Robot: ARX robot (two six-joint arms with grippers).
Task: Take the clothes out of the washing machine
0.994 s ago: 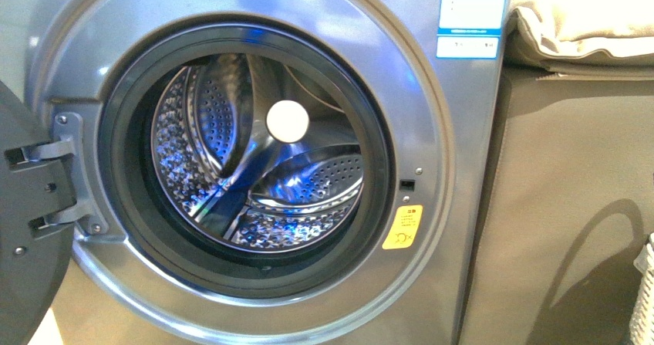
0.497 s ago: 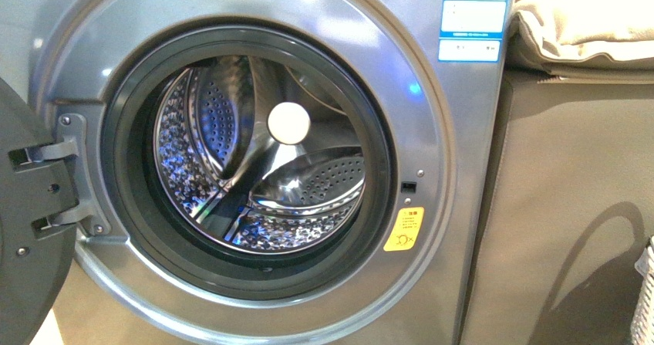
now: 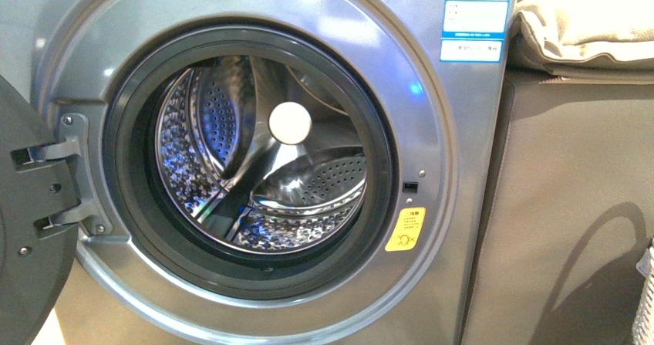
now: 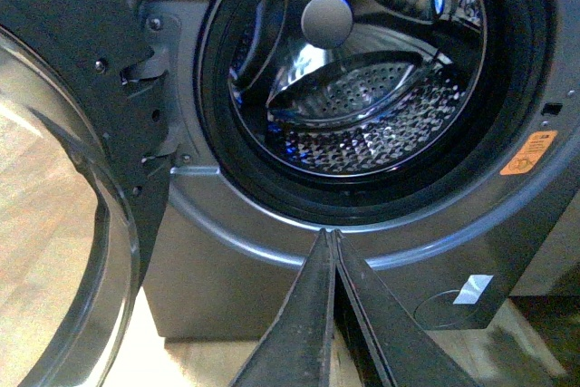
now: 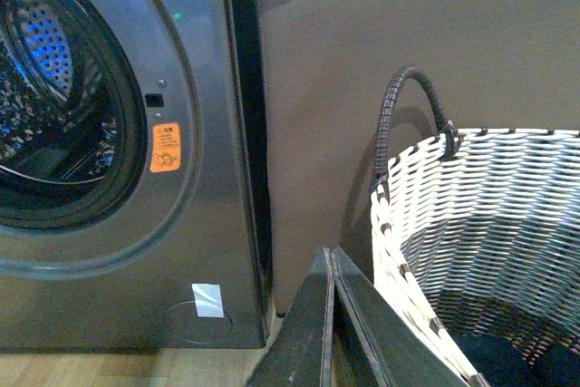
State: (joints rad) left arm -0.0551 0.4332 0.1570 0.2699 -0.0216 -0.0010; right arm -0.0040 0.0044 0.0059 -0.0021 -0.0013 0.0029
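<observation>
Door (image 3: 27, 229): we see it swung wide at the far left of the front view, its hinge bracket (image 3: 69, 171) bolted to the machine's face; the left wrist view shows its glass bowl (image 4: 63, 224) over a pale wooden floor (image 4: 45, 178).
Washing machine (image 3: 432, 90): we face a grey metallic front-loader with a dark rubber seal (image 3: 127, 167) ringing the opening.
Drum (image 3: 308, 191): we look into perforated steel with curved paddles and a white round hub (image 3: 290, 122) at the back; we see no fabric inside it.
Left gripper (image 4: 333, 240): in the left wrist view its two dark fingers (image 4: 304, 314) are pressed together into a point with nothing between them, aimed below the drum opening.
Warning sticker (image 3: 406, 229): we find it orange-yellow, just to the right of the seal, under a small black latch slot (image 3: 410, 186).
Label (image 3: 477, 13): white and blue, at the machine's upper right corner.
Cushion (image 3: 586, 21): beige, lying on a brown-covered block (image 3: 571, 206) just beside the machine.
Right gripper (image 5: 332, 256): its fingers (image 5: 313, 324) are closed tip to tip, holding nothing, near the basket's rim.
Basket (image 5: 489, 215): woven white-grey-black with a dark looped handle (image 5: 408, 106), standing right of the machine.
Clothes (image 5: 521, 360): we see a dark navy heap lying at the bottom of the basket, only partly in view.
</observation>
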